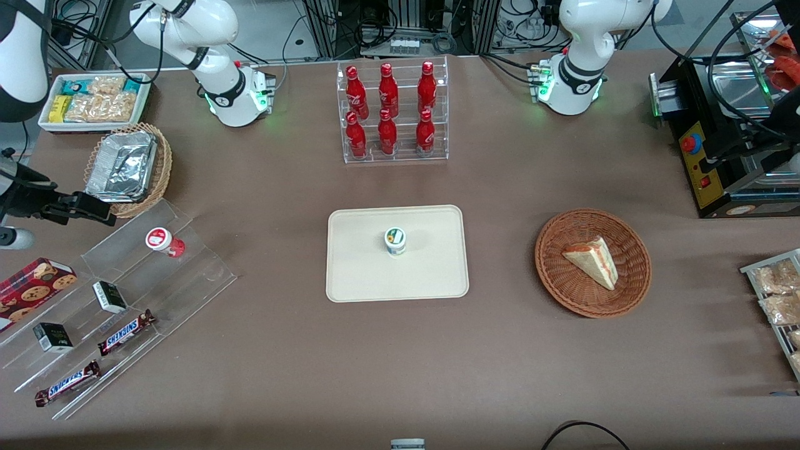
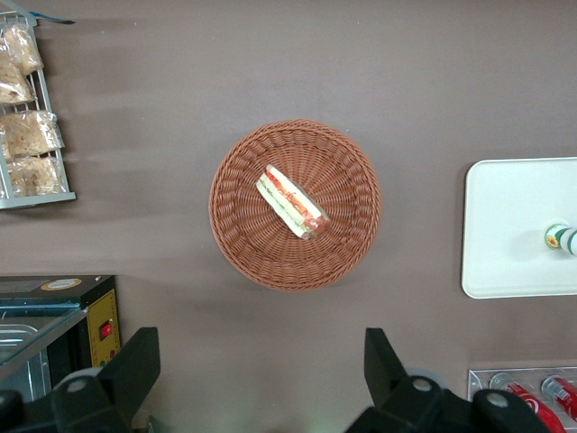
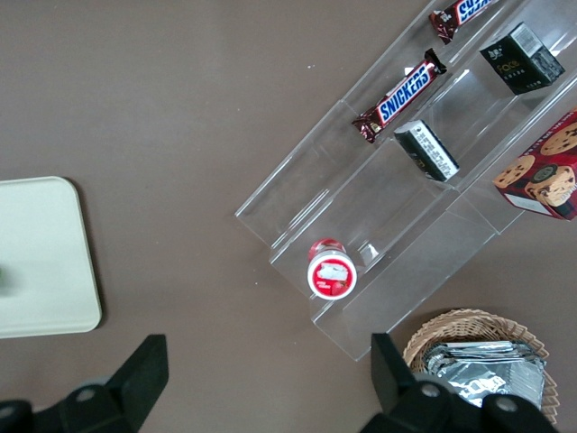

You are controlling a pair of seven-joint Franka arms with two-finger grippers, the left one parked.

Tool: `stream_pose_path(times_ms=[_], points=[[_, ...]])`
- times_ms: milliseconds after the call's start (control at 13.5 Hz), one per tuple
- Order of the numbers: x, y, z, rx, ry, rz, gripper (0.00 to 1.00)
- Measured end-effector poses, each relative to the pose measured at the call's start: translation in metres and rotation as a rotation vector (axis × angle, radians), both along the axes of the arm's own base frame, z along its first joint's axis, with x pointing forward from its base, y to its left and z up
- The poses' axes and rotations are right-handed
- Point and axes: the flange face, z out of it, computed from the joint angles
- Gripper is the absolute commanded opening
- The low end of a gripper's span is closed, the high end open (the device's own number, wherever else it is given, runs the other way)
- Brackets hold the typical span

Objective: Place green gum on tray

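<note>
The green gum (image 1: 395,240), a small white-lidded canister with a green label, stands upright on the cream-beige tray (image 1: 356,275) in the middle of the table. It also shows at the edge of the left wrist view (image 2: 561,239), on the tray (image 2: 505,225). My gripper (image 1: 100,212) is far off toward the working arm's end of the table, beside the wicker basket with the foil tray. In the right wrist view the gripper (image 3: 267,361) is open and empty above the table, with part of the tray (image 3: 41,262), the clear stepped stand and the wicker basket in sight.
A red-labelled canister (image 1: 159,239) stands on the clear stepped stand (image 1: 187,275) with Snickers bars and small boxes. A foil tray in a wicker basket (image 1: 125,165), a white snack bin (image 1: 94,100), a rack of red bottles (image 1: 390,112) and a basket with a sandwich (image 1: 592,262) stand around.
</note>
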Motion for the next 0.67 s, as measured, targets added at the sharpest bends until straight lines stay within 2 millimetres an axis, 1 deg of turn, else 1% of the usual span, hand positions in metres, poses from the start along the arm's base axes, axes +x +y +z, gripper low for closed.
stream_pose_path(times_ms=[296,667], points=[[-0.007,0.018,0.011,0.001,0.023,0.031,1.00],[-0.018,0.020,0.018,0.003,0.036,0.036,1.00]])
